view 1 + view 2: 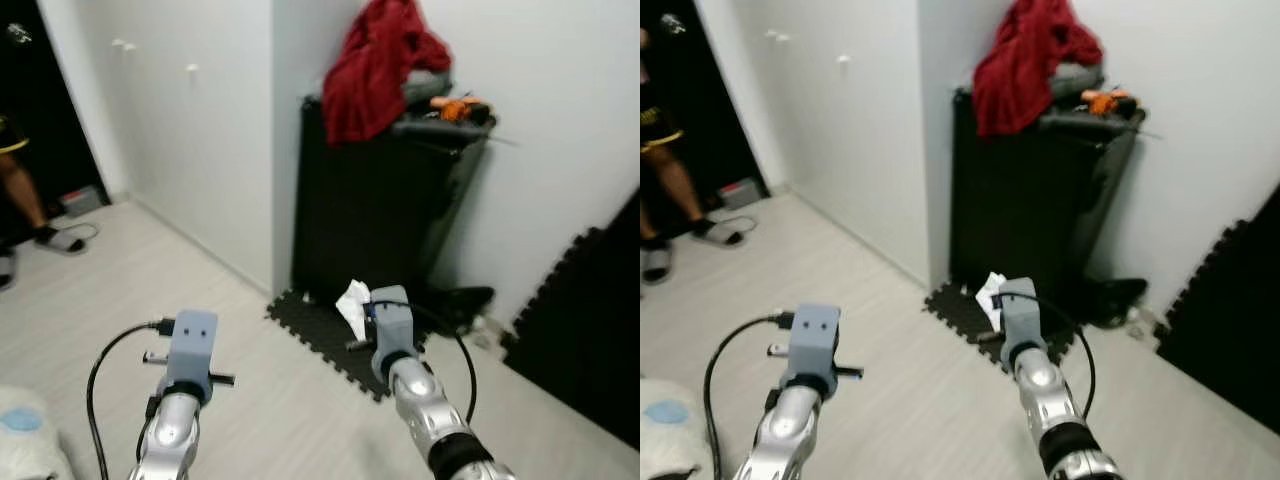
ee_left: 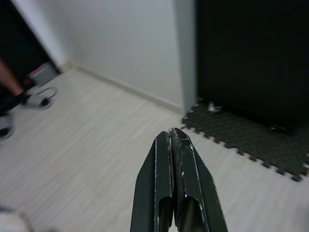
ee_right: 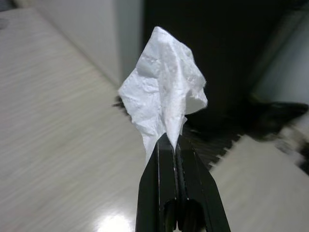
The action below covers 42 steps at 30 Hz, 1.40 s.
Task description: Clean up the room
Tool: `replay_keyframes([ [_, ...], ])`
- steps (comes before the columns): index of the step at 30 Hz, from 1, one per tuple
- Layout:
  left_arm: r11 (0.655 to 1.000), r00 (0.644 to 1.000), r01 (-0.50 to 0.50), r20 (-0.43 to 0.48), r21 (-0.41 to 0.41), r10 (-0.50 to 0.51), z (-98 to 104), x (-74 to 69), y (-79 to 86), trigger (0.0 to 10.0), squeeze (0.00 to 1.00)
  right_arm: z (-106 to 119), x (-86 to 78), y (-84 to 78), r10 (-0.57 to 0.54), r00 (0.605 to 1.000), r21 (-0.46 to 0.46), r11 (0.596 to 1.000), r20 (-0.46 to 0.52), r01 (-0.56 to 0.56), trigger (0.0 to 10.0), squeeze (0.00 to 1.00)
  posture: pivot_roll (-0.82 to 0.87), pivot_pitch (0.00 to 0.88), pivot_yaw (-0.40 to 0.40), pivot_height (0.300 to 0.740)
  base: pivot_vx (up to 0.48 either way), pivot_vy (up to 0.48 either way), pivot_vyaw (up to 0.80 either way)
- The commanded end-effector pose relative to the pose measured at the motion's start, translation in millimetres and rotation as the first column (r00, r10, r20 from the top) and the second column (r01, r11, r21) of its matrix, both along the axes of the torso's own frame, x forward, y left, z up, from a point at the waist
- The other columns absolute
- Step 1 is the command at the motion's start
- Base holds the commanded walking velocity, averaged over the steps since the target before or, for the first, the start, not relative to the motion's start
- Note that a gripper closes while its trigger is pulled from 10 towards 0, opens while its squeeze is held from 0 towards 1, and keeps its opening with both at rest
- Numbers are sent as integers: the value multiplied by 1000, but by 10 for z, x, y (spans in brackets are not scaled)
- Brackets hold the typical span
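Observation:
My right gripper (image 3: 170,140) is shut on a crumpled white tissue (image 3: 161,96), held up in the air over the pale wood floor. From the head camera the tissue (image 1: 352,302) sticks out just ahead of the right wrist, in front of the black cabinet (image 1: 380,210). My left gripper (image 2: 173,137) is shut with nothing between its fingers and hovers over the floor to the left. A red garment (image 1: 375,65) lies heaped on top of the cabinet.
Black foam mat tiles (image 1: 325,330) lie at the cabinet's foot, and more stand at the right (image 1: 590,340). A person's legs in sandals (image 1: 40,215) stand in the dark doorway at the left. An orange tool (image 1: 455,108) rests on the cabinet. White wardrobe doors (image 1: 180,130) line the wall.

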<state>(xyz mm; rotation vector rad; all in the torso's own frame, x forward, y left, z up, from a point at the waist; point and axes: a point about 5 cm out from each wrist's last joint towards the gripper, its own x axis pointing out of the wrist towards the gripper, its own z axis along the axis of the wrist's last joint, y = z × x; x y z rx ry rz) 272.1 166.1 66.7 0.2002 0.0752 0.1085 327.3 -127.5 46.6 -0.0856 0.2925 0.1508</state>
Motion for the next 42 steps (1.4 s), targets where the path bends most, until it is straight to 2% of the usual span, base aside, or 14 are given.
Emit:
replay_keyframes([
  [1,1000,999,2,-37,20,-2,-66,-35,17,10000,0,-54,-33,13,-8,1000,12,1000,-21,9,10000,0,88,51,-11,740,0,0,-800],
  [10,999,996,-44,-81,-13,43,-188,-88,138,10000,0,-121,-88,44,-13,999,4,1000,-31,13,10000,0,82,58,17,740,0,0,-800],
  [15,999,997,-35,-74,-38,32,-213,-92,85,10000,0,-144,-113,45,14,999,-36,999,-29,-15,10000,0,76,57,9,740,0,0,-800],
  [18,998,999,-21,-41,-64,18,-170,-53,14,10000,0,-115,-92,44,20,1000,-41,999,-16,-21,10000,0,71,55,2,740,0,0,-800],
  [28,997,1000,-16,-15,-71,15,-120,68,-16,10000,0,39,77,111,37,999,-76,996,16,-35,10000,0,57,48,-8,740,0,0,-800],
  [42,997,1000,-19,-9,-80,19,-130,74,-34,10000,0,117,139,183,45,998,-61,997,38,-43,10000,0,58,48,-12,740,0,0,-800],
])
